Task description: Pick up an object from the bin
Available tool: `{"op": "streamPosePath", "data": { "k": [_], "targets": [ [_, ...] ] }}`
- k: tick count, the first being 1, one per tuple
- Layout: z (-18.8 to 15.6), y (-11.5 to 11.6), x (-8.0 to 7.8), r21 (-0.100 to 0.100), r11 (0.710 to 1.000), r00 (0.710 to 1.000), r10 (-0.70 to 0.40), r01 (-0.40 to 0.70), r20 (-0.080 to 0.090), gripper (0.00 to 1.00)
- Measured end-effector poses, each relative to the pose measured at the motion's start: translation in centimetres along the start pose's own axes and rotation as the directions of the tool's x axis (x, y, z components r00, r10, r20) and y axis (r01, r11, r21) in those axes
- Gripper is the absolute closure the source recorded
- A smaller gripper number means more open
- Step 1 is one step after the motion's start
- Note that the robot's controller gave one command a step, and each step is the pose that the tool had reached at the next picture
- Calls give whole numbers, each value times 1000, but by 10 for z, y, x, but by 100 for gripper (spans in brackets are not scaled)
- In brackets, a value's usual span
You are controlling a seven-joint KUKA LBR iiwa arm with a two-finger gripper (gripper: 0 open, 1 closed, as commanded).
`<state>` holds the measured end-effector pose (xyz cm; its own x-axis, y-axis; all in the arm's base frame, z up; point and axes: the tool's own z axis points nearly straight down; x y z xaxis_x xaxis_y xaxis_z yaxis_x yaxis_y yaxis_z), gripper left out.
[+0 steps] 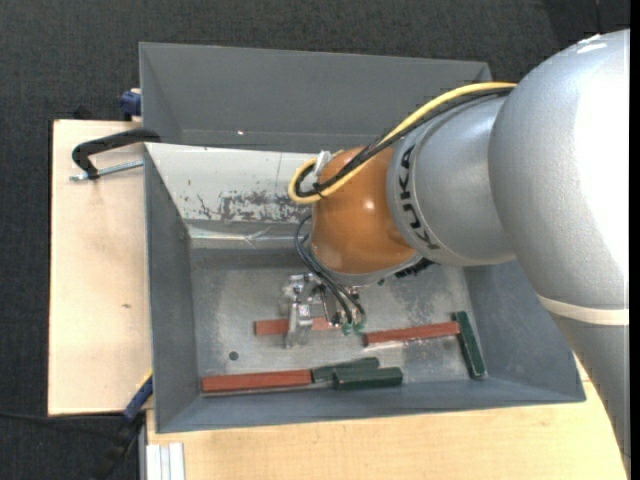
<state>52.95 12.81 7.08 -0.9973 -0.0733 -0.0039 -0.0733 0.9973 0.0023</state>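
Here, the grey arm [520, 168] enters from the right and fills the upper right, reaching down into the grey metal bin [165, 298]. An orange cover [355, 218] sits at its wrist, with a yellow cable [440, 103] looped over it. On the bin floor, a long red-brown stick with a dark green end [255, 380] lies along the near wall. A second red-brown stick with a dark green crosspiece [410, 336] lies to the right. A short red-brown bar [268, 328] lies mid-floor. The gripper [298, 320] stands low, directly over that bar's right half; whether it is released or clenched cannot be told, nor whether it touches the bar. A small dark speck [233, 356] lies left of centre.
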Motion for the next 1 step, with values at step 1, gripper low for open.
{"op": "streamPosePath", "data": {
  "k": [1],
  "targets": [
    [0,0,0,0,1000,1000,0,0,0,100]
  ]
}}
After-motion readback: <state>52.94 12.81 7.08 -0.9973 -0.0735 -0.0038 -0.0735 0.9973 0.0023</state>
